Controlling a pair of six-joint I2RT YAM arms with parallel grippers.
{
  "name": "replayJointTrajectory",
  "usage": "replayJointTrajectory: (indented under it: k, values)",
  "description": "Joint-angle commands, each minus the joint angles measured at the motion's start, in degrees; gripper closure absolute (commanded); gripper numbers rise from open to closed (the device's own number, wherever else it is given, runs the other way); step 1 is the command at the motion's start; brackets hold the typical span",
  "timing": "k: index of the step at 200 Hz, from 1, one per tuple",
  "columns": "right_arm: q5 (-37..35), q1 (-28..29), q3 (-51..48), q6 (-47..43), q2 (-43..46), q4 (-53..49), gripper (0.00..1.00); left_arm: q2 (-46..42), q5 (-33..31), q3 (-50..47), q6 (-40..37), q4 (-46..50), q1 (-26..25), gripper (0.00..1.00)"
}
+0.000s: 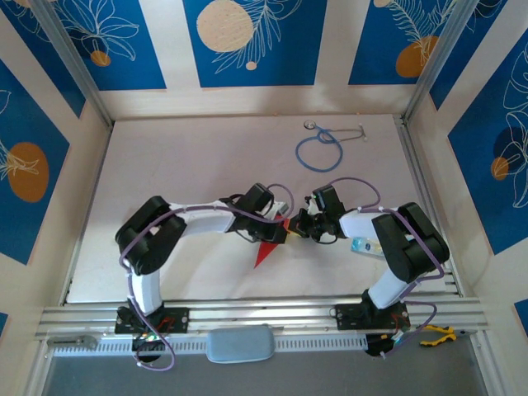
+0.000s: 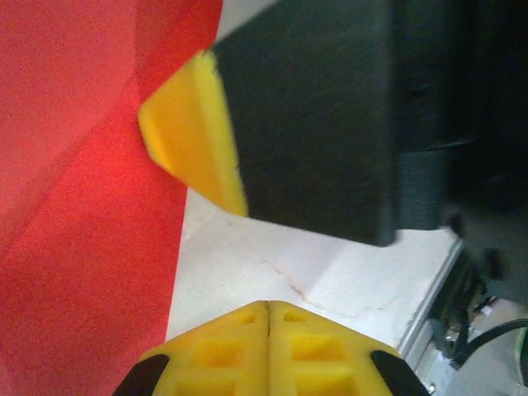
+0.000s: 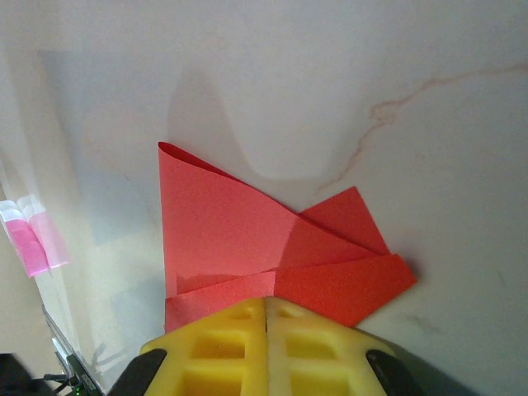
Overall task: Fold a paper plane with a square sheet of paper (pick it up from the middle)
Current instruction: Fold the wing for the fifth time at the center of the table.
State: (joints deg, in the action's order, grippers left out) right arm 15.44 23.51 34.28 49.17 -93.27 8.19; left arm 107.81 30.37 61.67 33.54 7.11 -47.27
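**Top external view.** The red paper (image 1: 266, 252) lies on the table (image 1: 181, 173), and a pointed tip of it pokes out toward the arm bases. Another bit shows between the grippers, and the rest of it is hidden under the left gripper (image 1: 280, 233) and the right gripper (image 1: 299, 224), which meet tip to tip just above it. How their jaws stand is too small to make out here. A blue stethoscope (image 1: 318, 151) lies well beyond the paper, toward the back wall. A small pale packet (image 1: 364, 246) sits to the right of the paper, its print too small to read.

**Left wrist view.** The left gripper (image 2: 268, 351) has its yellow tips pressed flat together with only a seam between them. The red paper (image 2: 82, 231) runs off the frame just to their left. I cannot tell whether any of it is nipped. A yellow pad (image 2: 188, 140) of the right gripper touches the paper's edge, and its black body is blurred.

**Right wrist view.** The right gripper (image 3: 268, 330) is likewise fully closed. The folded red paper (image 3: 239, 231) runs in under its tips, with layered flaps and one raised fold. Its near edge is hidden, so a pinch cannot be confirmed. Left of the paper, a pink-and-white thing (image 3: 33, 239) is blurred.
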Motion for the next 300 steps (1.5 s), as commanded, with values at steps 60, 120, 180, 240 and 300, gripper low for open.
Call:
replayJointTrajectory:
  k: [60,120,180,240,300]
  values:
    - [-3.1,-0.12,-0.8,-0.28,-1.73,-4.38,1.0,0.87,-3.5,-4.19,-2.22,4.17,-0.28,0.99]
    - [-3.32,-0.3,-0.7,-0.85,-2.76,-4.55,1.0,-3.2,-1.32,-10.0,-0.25,0.95,-0.28,0.97]
    - [-2.74,-0.21,-0.34,-0.75,-2.68,-4.62,1.0,-6.49,0.12,-7.58,2.23,-3.78,1.71,0.98]
    - [-2.21,-0.13,-0.23,-0.83,-2.7,-4.66,1.0,0.22,-1.01,-5.59,2.4,-3.07,1.81,0.97]
    - [-2.66,-0.3,-0.28,-1.09,-2.7,-4.92,1.0,-5.23,-1.41,-13.62,1.42,-1.72,1.76,0.96]
